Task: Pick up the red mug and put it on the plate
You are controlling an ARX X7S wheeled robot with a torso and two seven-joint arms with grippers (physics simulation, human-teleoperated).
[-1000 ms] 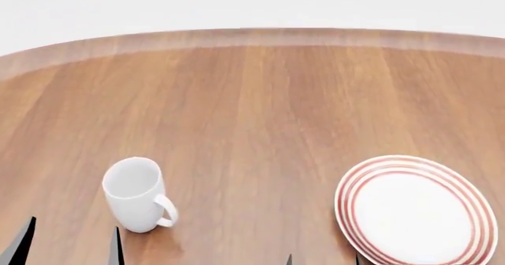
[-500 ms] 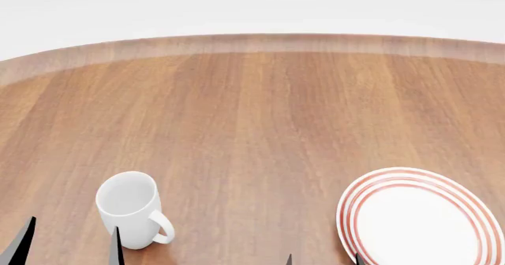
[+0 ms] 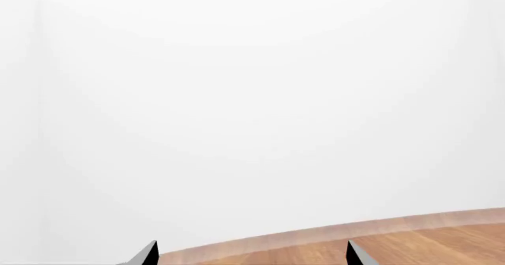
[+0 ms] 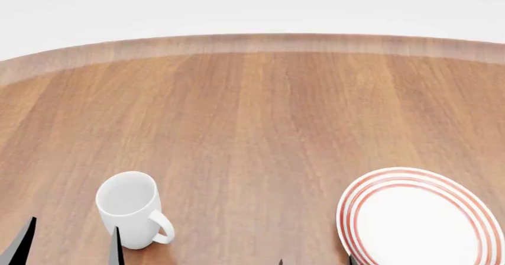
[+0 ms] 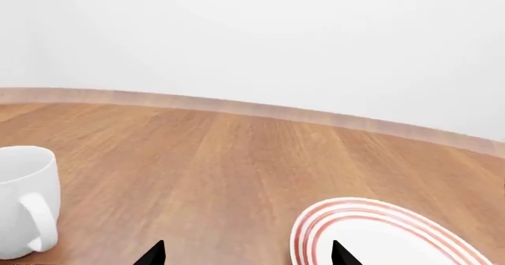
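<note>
Wooden worktop [image 4: 261, 123] carries a plain white mug [image 4: 130, 210] at near left and the plate [image 4: 418, 219] at near right, well apart. No red mug shows in any view. Both the left gripper [image 4: 71, 245] and right gripper [image 4: 314, 261] hold their fingers apart, gripping nothing.

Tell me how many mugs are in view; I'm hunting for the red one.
1: a plain white mug stands on the table's near left, across from the plate. No red mug shows; it may lie outside these views.
</note>
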